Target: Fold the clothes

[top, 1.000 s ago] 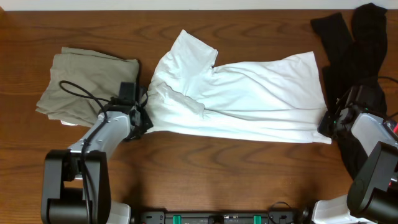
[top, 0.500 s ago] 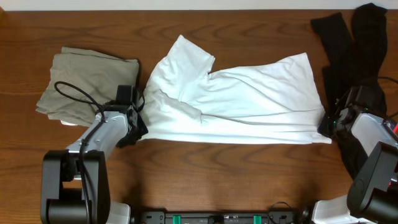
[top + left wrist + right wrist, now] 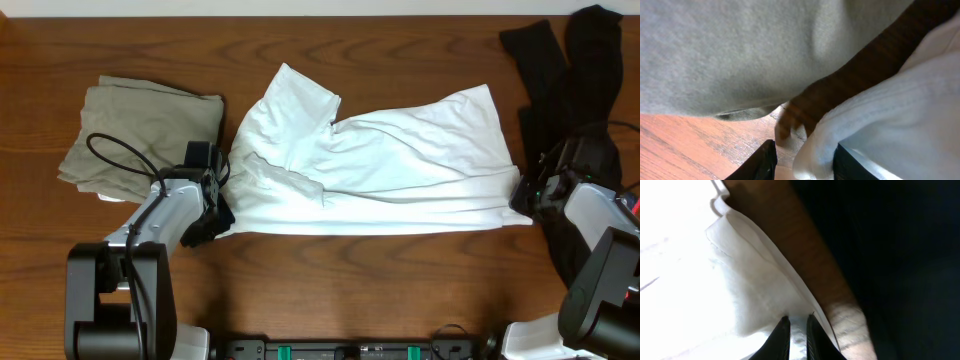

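The white T-shirt (image 3: 400, 170) lies spread across the middle of the table, with one sleeve folded up at the back left. My left gripper (image 3: 218, 205) is at its front left corner. In the left wrist view the jaws (image 3: 802, 162) are part open around a thick fold of the white cloth (image 3: 900, 110). My right gripper (image 3: 520, 192) is at the shirt's right edge. In the right wrist view its fingers (image 3: 797, 330) are nearly together, pinching a thin layer of the shirt (image 3: 680, 255). No lettering or chest mark shows.
A grey-olive khaki garment (image 3: 140, 135) lies folded at the left, close behind my left gripper, and also shows in the left wrist view (image 3: 740, 50). Black garments (image 3: 560, 70) lie at the far right, under and behind my right arm. Bare wood table (image 3: 350, 290) runs along the front.
My left gripper has moved toward the table's front and a little left, pulling the shirt's left corner with it. The front edge has straightened. The right gripper has hardly moved.
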`<state>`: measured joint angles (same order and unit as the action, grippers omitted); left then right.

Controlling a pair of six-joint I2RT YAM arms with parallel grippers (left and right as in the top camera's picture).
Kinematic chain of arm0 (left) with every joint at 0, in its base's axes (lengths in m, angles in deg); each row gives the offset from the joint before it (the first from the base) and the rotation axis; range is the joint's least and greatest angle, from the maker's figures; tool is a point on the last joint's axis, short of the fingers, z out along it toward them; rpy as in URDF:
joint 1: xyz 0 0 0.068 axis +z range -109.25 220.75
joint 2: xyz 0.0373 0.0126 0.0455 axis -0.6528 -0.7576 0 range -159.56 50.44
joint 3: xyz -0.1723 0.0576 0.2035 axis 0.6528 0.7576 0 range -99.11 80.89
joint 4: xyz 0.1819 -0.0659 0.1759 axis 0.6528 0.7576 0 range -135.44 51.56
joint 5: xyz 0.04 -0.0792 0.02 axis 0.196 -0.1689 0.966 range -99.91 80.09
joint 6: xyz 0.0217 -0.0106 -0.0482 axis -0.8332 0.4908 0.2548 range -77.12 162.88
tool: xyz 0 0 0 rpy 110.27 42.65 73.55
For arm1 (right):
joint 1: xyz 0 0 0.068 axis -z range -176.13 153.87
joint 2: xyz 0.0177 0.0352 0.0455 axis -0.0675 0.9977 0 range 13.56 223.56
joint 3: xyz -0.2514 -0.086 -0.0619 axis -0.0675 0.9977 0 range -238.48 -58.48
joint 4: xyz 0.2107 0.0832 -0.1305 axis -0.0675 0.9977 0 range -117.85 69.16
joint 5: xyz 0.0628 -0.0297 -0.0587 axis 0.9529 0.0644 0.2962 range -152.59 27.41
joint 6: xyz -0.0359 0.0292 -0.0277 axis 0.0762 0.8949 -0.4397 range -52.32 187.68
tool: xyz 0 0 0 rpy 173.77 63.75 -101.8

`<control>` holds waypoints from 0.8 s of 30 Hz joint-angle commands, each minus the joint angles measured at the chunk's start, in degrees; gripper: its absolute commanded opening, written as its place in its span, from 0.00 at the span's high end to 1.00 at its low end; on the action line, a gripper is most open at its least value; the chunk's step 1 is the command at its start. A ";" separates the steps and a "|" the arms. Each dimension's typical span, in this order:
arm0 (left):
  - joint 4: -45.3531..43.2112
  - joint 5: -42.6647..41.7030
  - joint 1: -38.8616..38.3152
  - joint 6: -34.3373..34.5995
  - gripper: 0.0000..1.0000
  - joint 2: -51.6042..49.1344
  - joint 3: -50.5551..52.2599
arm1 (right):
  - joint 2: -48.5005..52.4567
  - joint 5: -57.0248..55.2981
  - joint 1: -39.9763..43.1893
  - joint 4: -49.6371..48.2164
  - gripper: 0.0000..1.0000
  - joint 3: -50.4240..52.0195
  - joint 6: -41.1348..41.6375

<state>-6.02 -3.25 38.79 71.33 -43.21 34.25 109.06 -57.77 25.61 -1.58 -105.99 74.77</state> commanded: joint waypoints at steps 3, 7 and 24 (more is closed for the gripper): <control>0.61 -0.02 0.28 -0.35 0.64 -1.01 0.66 | 0.96 3.63 0.70 0.85 0.89 -1.25 0.55; 0.70 -0.02 0.28 -0.35 0.64 -1.01 0.66 | -0.07 3.52 0.70 4.07 0.85 -4.04 -0.66; -2.10 -6.38 0.26 -5.51 0.28 19.39 0.50 | -3.50 1.79 0.68 10.56 0.74 -10.80 -2.03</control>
<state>-7.24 -7.03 38.79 66.63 -25.70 34.63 105.15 -56.59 25.61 8.78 -116.50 73.55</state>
